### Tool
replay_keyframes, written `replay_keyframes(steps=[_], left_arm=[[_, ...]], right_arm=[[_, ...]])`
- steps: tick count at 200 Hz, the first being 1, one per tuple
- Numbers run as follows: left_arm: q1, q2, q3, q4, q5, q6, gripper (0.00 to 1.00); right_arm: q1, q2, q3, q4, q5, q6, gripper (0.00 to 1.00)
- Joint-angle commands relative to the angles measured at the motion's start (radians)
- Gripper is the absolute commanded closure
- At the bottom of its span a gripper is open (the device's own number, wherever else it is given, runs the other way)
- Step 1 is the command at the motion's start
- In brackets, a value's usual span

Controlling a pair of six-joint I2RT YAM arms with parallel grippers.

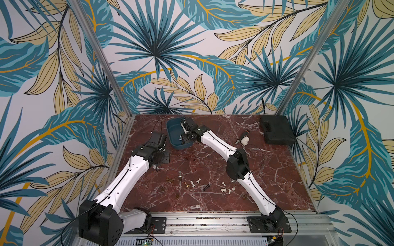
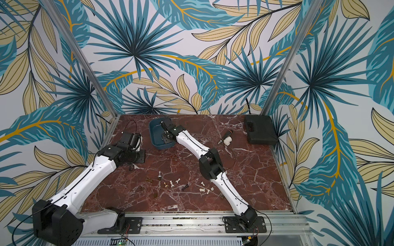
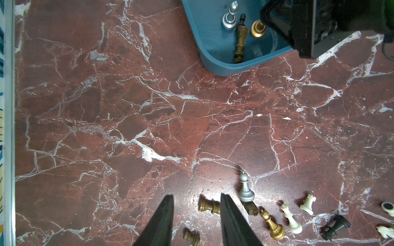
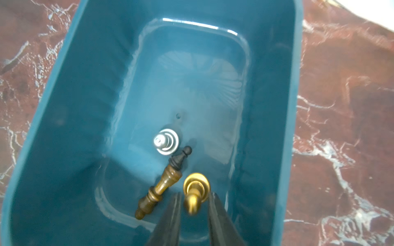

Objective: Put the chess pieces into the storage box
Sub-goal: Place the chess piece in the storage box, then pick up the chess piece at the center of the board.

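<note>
The teal storage box (image 1: pixel 170 136) (image 2: pixel 154 137) stands at the back of the marble table. My right gripper (image 4: pixel 196 193) reaches down into it, open, its fingers a little apart from a blurred gold piece (image 4: pixel 196 185) that rests on the box floor (image 4: pixel 191 85). Beside it lie a brown bishop (image 4: pixel 160 187) and a silver pawn (image 4: pixel 166 141). My left gripper (image 3: pixel 196 195) hangs open and empty above the table, left of the box. Below it lie several chess pieces: brown (image 3: pixel 209 206), silver (image 3: pixel 246 190), gold (image 3: pixel 274 225), white (image 3: pixel 291 219), black (image 3: pixel 336 226).
Loose pieces are scattered across the front middle of the table (image 1: pixel 193 183) and under the right forearm (image 1: pixel 226 189). A black hard case (image 1: pixel 277 130) sits at the back right, with a black-handled tool (image 1: pixel 243 136) and white elbow fitting (image 1: pixel 245 141) beside it.
</note>
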Motion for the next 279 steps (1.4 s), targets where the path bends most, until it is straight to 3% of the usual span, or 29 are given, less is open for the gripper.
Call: replay_keyframes(steps=[1, 53, 107, 137, 206, 279], left_arm=[[0.006, -0.002, -0.015, 0.011, 0.014, -0.006, 0.59], [-0.003, 0.024, 0.025, -0.068, 0.11, -0.015, 0.58], [-0.148, 0.045, -0.009, -0.06, 0.128, -0.106, 0.58], [-0.174, 0.083, -0.03, -0.036, 0.153, -0.14, 0.58], [-0.226, 0.226, -0.048, -0.024, 0.182, -0.145, 0.58], [-0.231, 0.336, -0.032, 0.082, 0.092, -0.152, 0.57]], right_arm=[[0.001, -0.029, -0.001, 0.019, 0.009, -0.007, 0.7], [0.003, -0.254, -0.161, 0.033, -0.029, 0.052, 0.7], [0.005, -0.688, -0.727, 0.295, -0.027, 0.18, 0.7], [0.005, -0.831, -0.916, 0.356, 0.001, 0.204, 0.69], [0.005, -0.913, -1.05, 0.349, 0.037, 0.2, 0.69], [0.005, -0.923, -1.068, 0.342, 0.027, 0.205, 0.69]])
